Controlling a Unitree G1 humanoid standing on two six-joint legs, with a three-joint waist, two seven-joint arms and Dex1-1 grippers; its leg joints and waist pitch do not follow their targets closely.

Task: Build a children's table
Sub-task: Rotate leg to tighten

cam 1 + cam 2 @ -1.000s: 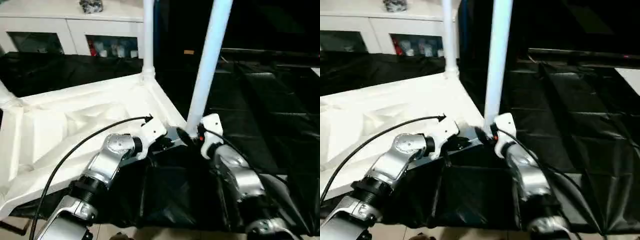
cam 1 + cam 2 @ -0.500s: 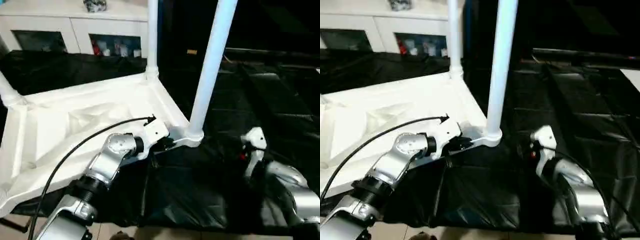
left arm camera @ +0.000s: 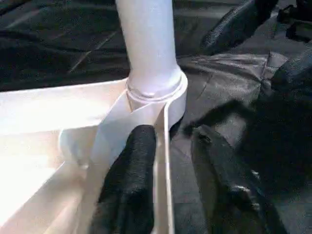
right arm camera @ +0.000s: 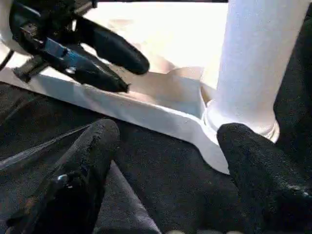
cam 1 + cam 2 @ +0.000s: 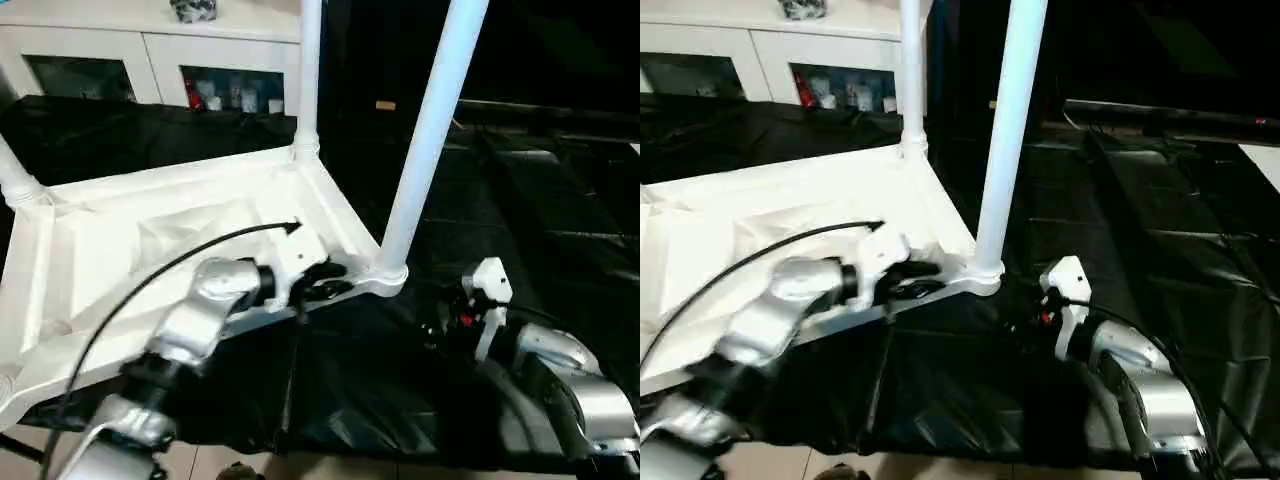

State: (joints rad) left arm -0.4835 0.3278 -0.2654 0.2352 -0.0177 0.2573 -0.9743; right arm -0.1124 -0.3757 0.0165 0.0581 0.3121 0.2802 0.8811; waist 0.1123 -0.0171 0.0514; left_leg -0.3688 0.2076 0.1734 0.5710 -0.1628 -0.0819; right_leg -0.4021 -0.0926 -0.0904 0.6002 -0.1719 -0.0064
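A: Where was the table top (image 5: 150,250)?

B: Upside down on the black-draped work surface (image 5: 520,200), ribbed underside up. Near corner socket (image 3: 161,100) had a leg (image 5: 430,120) standing upright in it. A 2nd leg (image 5: 308,70) stood in the far corner, a 3rd (image 5: 15,180) at the picture's left edge.

A: Left gripper (image 3: 168,141)?

B: At the top's near edge, just beside that socket. Fingers parted w/ the rim wall between them: one finger (image 3: 131,165) inside over the white underside, the other (image 3: 219,165) outside over the black cloth. Couldn't tell if they pressed the rim or just straddled it.

A: Right gripper (image 4: 165,146)?

B: Spread wide, empty. Sat low over the cloth, near the socket but apart from it, pointing at the leg's base. One fingertip (image 4: 253,151) showed in front of the socket collar in the wrist view, no clear contact.
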